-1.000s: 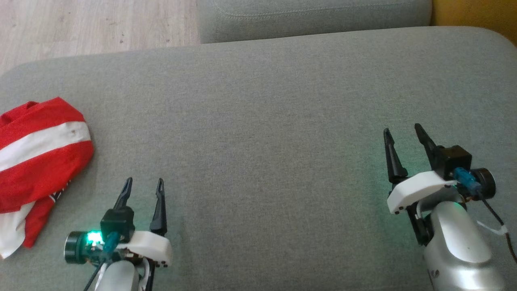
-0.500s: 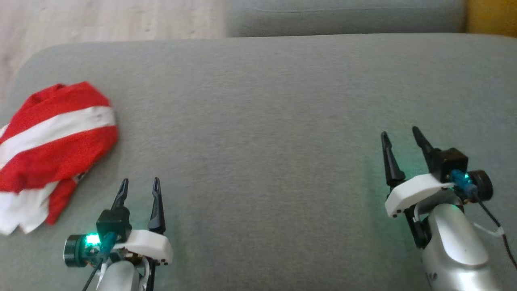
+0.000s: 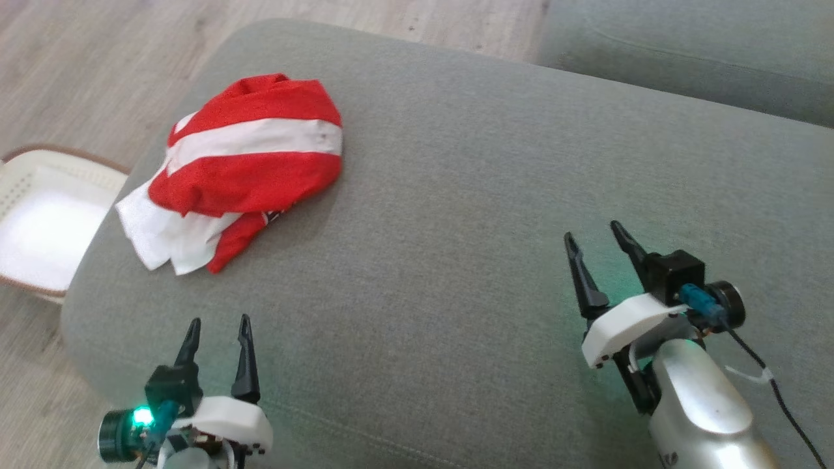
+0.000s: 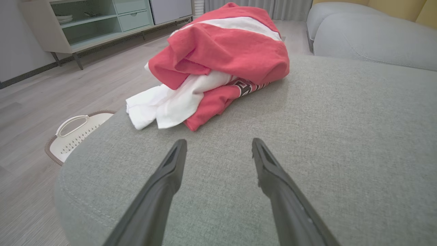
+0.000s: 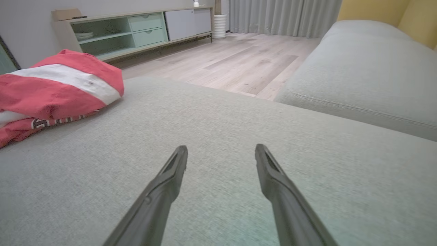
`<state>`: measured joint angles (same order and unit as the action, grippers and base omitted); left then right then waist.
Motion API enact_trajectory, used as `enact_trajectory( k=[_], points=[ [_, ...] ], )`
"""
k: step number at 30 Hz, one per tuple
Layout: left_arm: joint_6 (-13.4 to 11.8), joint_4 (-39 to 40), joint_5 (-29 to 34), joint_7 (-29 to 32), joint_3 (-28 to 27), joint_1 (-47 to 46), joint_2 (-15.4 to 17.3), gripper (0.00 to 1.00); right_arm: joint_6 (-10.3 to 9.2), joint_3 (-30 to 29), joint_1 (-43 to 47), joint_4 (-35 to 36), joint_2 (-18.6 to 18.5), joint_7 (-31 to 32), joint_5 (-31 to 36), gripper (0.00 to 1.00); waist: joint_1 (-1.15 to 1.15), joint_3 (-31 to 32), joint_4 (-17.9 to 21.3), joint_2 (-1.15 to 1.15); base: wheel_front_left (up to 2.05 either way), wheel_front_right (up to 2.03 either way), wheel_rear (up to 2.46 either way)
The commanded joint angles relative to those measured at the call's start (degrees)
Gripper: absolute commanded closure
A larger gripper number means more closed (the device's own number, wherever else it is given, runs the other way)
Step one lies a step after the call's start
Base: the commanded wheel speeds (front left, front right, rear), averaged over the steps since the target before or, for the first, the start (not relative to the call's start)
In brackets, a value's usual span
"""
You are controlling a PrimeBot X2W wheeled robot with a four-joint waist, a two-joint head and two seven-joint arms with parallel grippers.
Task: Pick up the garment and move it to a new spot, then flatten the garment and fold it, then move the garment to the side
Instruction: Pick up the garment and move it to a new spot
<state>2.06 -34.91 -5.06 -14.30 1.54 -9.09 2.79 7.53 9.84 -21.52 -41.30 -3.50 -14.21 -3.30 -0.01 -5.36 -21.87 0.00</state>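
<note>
reaching for the garment (image 3: 247, 169) looks like the step in hand; nothing is lifted yet. it's a crumpled red-and-white bundle on the grey seat cushion (image 3: 469, 215), toward the far left corner. the loose white layers spill out close to the left edge, with the basket (image 3: 39, 221) on the floor (image 3: 78, 65) just past that edge.

the left gripper (image 3: 219, 319) sits over the near left corner, fingers apart and empty. from its wrist view the bundle is straight ahead, with a strip of bare cushion between them. the right gripper (image 3: 593, 230) is over the near right part of the cushion, also spread and empty. it's well apart from the garment, which lies off to its left and farther back.

suggestions:
- use the left arm, it's the closer one and already lined up.
- aim for the raised red fold on top of the bundle, not the thin white flaps at the edge. a high ridge lets you close without digging the tips into the cushion.
- lift before you translate. dragging risks the white end sliding off the left edge toward the basket.
- set it down mid-cushion, where i'd judge both arms can reach for the flattening.
- keep the right arm clear until the drop.
</note>
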Motion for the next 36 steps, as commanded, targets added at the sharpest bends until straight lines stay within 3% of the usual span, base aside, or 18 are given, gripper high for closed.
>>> enact_trajectory(
  k=[1,6,10,19,26,27,28,36],
  points=[
    [0.24,1.41,-0.11,-0.7,-2.13,-2.48,0.26,0.0,-0.04,1.58,-1.21,1.35,0.57,-0.79,-0.47,0.0,0.01,-0.65,-0.57,0.0,0.0,0.0,0.0],
    [2.56,1.54,-1.09,-0.7,-2.95,-8.17,0.75,0.0,-0.04,3.28,-1.94,1.27,0.6,-0.79,-1.02,0.0,0.01,-3.11,1.44,0.0,0.0,0.0,0.0],
    [3.69,-0.84,-2.54,-0.7,-5.2,-17.25,4.11,0.0,-0.04,3.94,-2.93,1.76,0.02,-0.79,-1.03,0.0,0.01,-5.92,3.73,0.0,0.0,0.0,0.0],
    [5.14,-17.77,-4.06,3.66,-5.43,-34.76,15.77,0.0,-0.04,5.98,-6.14,4.86,-2.13,-0.79,-1.67,0.0,0.01,-13.73,9.69,0.0,0.0,0.0,0.0],
    [5.4,-27.49,-7.4,6.74,-3.26,-38.81,17.8,0.0,-0.04,5.94,-7.23,6.52,-3.71,-0.79,-1.92,0.0,0.01,-16.51,12.15,0.0,0.0,0.0,0.0],
    [5.4,-28.19,-7.76,6.6,-2.75,-38.9,17.95,0.4,-0.04,5.77,-7.19,6.55,-3.81,-0.79,-1.94,0.0,0.01,-16.43,12.31,0.0,0.0,0.0,0.0],
    [5.4,-28.74,-8.2,6.31,-2.21,-38.97,18.09,1.0,-0.04,5.59,-7.13,6.6,-3.86,-0.79,-1.93,0.0,0.01,-16.24,12.49,0.0,0.0,0.0,0.0],
    [5.42,-26.29,-10.75,1.82,3.26,-42.2,19.36,1.0,-0.04,4.28,-5.76,6.81,-2.76,-0.79,-2.43,0.0,0.01,-12.38,13.6,0.0,0.0,0.0,0.0]
  ],
)
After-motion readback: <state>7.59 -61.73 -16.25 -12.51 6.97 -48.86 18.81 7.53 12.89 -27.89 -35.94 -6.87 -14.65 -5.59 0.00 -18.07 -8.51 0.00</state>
